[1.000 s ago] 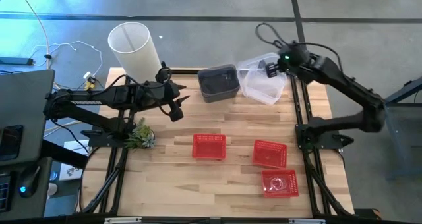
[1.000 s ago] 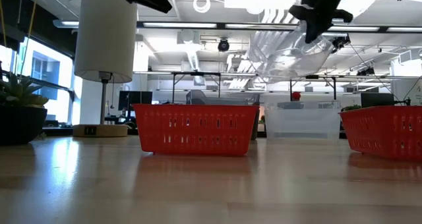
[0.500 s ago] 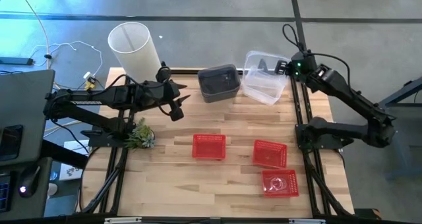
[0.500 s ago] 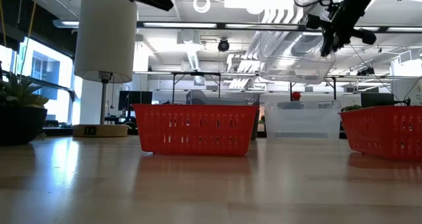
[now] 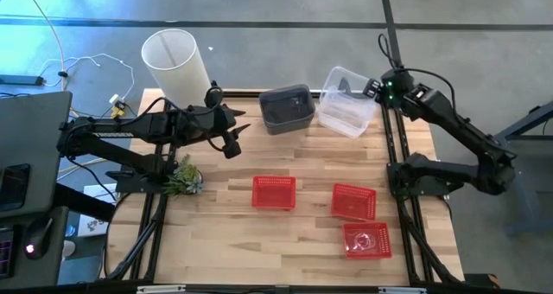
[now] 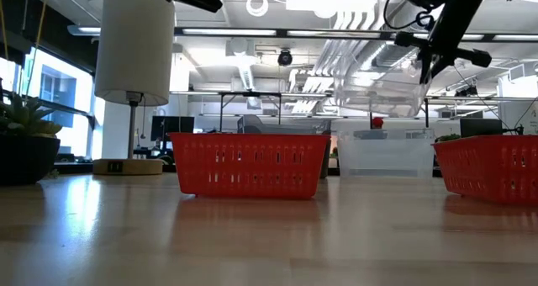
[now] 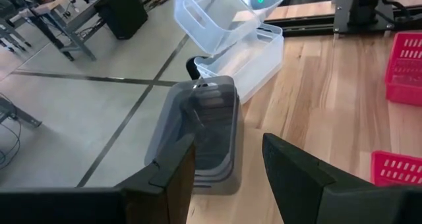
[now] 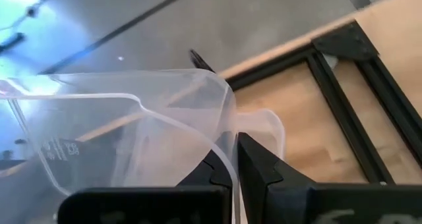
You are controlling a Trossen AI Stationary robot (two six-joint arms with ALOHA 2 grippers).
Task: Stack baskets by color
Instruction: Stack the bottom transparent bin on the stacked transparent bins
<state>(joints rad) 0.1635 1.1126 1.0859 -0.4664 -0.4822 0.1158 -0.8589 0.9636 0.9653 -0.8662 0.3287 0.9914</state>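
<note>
My right gripper [image 5: 371, 88] is shut on a clear basket [image 5: 344, 88], which it holds in the air at the table's far right, above another clear basket [image 5: 347, 119] that stands on the table. In the low view the held basket [image 6: 378, 94] hangs above the standing one [image 6: 385, 154]. Dark grey baskets [image 5: 286, 108] stand nested to their left. Three red baskets [image 5: 274, 192] [image 5: 353, 201] [image 5: 366, 239] stand nearer the front. My left gripper [image 5: 232, 138] hovers open, high over the table's left half, pointing at the grey baskets [image 7: 204, 135]. My right gripper pinches the clear basket's end wall at the rim [image 8: 229, 141], one finger [image 8: 217, 171] on the inner side and the other on the outer. The fingers slant down from the table's right side. The basket is lifted clear, nearly level, opening up.
A tall white lamp [image 5: 175, 65] stands at the far left corner, with a small green plant [image 5: 183, 177] at the left edge. The black arm frame [image 5: 399, 147] runs along the right edge. Bare wood lies between the grey baskets and the red ones.
My right gripper has gone down and toward the table's right edge, rolling its wrist. The clear basket it holds has turned from steeply tilted to nearly level and has sunk closer to the clear basket on the table.
</note>
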